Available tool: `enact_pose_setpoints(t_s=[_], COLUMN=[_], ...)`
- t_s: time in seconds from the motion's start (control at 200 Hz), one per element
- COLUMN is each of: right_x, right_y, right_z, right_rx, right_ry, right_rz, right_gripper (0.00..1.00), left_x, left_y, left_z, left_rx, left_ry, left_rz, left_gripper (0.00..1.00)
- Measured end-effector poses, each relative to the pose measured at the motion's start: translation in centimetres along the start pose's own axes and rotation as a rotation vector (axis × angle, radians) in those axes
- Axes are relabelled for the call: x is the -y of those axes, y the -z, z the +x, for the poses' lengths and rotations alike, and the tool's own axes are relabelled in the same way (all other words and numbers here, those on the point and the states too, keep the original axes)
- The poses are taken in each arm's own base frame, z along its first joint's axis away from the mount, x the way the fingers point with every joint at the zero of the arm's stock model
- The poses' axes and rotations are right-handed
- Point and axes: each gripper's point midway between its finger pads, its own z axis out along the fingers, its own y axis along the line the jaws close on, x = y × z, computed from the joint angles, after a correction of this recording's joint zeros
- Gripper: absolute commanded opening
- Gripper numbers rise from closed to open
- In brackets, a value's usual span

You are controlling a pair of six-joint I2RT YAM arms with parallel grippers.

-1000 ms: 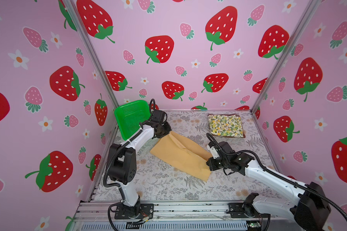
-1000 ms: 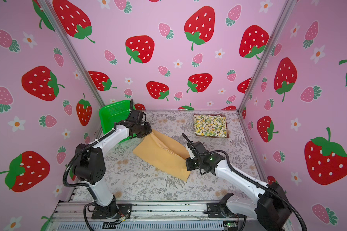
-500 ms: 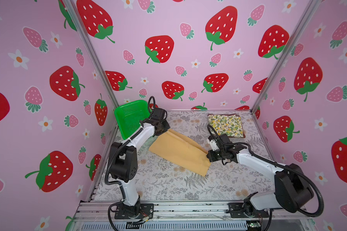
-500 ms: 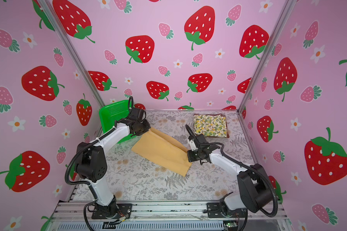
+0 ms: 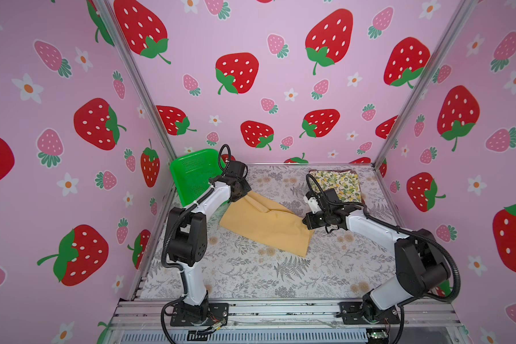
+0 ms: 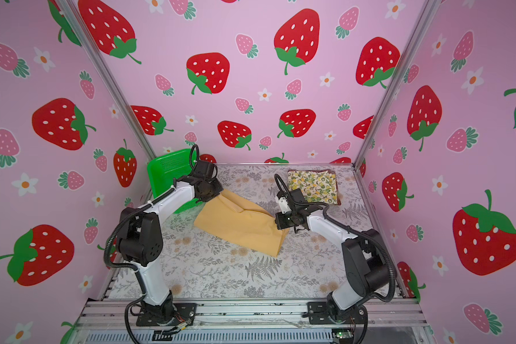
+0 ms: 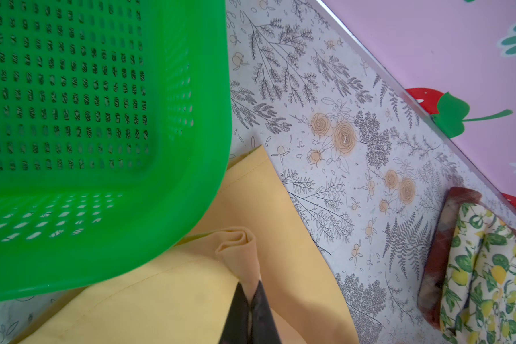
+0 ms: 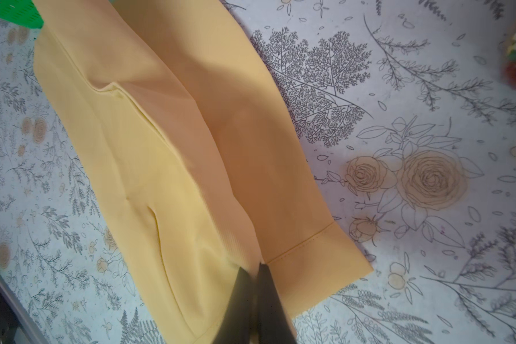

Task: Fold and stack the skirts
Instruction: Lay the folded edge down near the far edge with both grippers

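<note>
The one green basket (image 5: 194,175) leans in the back left corner, its rim crowding my left tool (image 7: 250,286), which is clamped on a bunched corner of the yellow skirt (image 5: 265,226). My right tool (image 8: 253,268) pinches its opposite hem. Three skirts: the lemon skirt (image 5: 340,184) lies atop the plaid skirt (image 7: 441,238), back right on the desk (image 5: 251,277).

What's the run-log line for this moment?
phase: folding mustard skirt | left hand: shut on a bunched corner | right hand: shut on the hem | stack: lemon skirt on plaid skirt, back right
</note>
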Motion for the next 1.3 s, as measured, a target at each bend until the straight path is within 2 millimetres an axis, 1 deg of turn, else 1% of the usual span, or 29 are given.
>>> enact_pose_setpoints(t_s=[0.14, 0.35, 0.435, 0.53, 0.63, 0.675, 0.685, 0.705, 0.78, 0.916, 0.971, 0.996, 1.021, 1.071, 1.116, 1.186, 1.236, 1.301], right_x=[1.4, 3.1, 3.6, 4.0, 4.2, 4.3, 4.3, 4.4, 4.7, 5.3, 5.4, 5.4, 5.5, 5.5, 5.6, 5.9, 6.2, 6.7], right_y=[-1.1, -1.8, -2.2, -2.9, -3.4, -3.4, -3.3, -3.3, -3.3, -3.1, -3.1, -3.1, -3.1, -3.1, -3.1, -3.1, -3.0, -2.9], right_z=[0.7, 1.2, 1.3, 1.5, 1.6, 1.5, 1.4, 1.4, 1.2, 0.9, 0.9, 0.9, 0.9, 0.9, 0.8, 0.7, 0.7, 0.4], right_rx=[-0.034, -0.046, -0.051, -0.06, -0.061, -0.057, -0.056, -0.053, -0.045, -0.034, -0.032, -0.032, -0.032, -0.031, -0.029, -0.024, -0.02, -0.013], right_ry=[-0.027, -0.059, -0.067, -0.072, -0.074, -0.074, -0.074, -0.074, -0.079, -0.087, -0.089, -0.089, -0.089, -0.089, -0.089, -0.09, -0.088, -0.086], right_rz=[0.015, 0.029, 0.033, 0.035, 0.037, 0.039, 0.04, 0.04, 0.045, 0.057, 0.06, 0.062, 0.063, 0.067, 0.072, 0.088, 0.104, 0.128], right_gripper=[0.0, 0.0, 0.0, 0.0, 0.0, 0.0, 0.0, 0.0, 0.0, 0.01, 0.02, 0.03, 0.03, 0.07, 0.12, 0.15, 0.17, 0.21], left_x=[-0.2, -1.0, -0.9, -0.5, 0.5, 0.8, 0.9, 1.0, 1.3, 1.2, 1.0, 0.9, 0.8, 0.7, 0.7, 1.1, 1.4, 1.8], left_y=[-0.9, -3.1, -3.4, -3.2, -2.9, -3.0, -3.1, -3.2, -3.8, -5.2, -5.7, -6.0, -6.2, -6.4, -6.4, -6.3, -6.3, -6.3], left_z=[0.1, 1.0, 0.9, 0.5, -0.2, -0.5, -0.5, -0.6, -0.7, -0.4, -0.2, -0.1, 0.1, 0.2, 0.3, 0.2, 0.0, -0.2], left_rx=[-0.005, -0.042, -0.043, -0.035, -0.024, -0.02, -0.02, -0.02, -0.025, -0.044, -0.051, -0.055, -0.059, -0.062, -0.07, -0.07, -0.066, -0.063], left_ry=[0.011, 0.033, 0.041, 0.049, 0.052, 0.052, 0.052, 0.053, 0.053, 0.056, 0.057, 0.059, 0.058, 0.065, 0.059, 0.065, 0.07, 0.071], left_rz=[-0.007, -0.037, -0.037, -0.026, -0.003, 0.006, 0.007, 0.009, 0.012, 0.001, -0.007, -0.01, -0.013, -0.015, -0.012, 0.001, 0.015, 0.033], left_gripper=[0.0, 0.0, 0.0, 0.0, 0.04, 0.05, 0.08, 0.1, 0.12, 0.14, 0.18, 0.23, 0.29, 0.47, 0.56, 0.63, 0.64, 0.65])
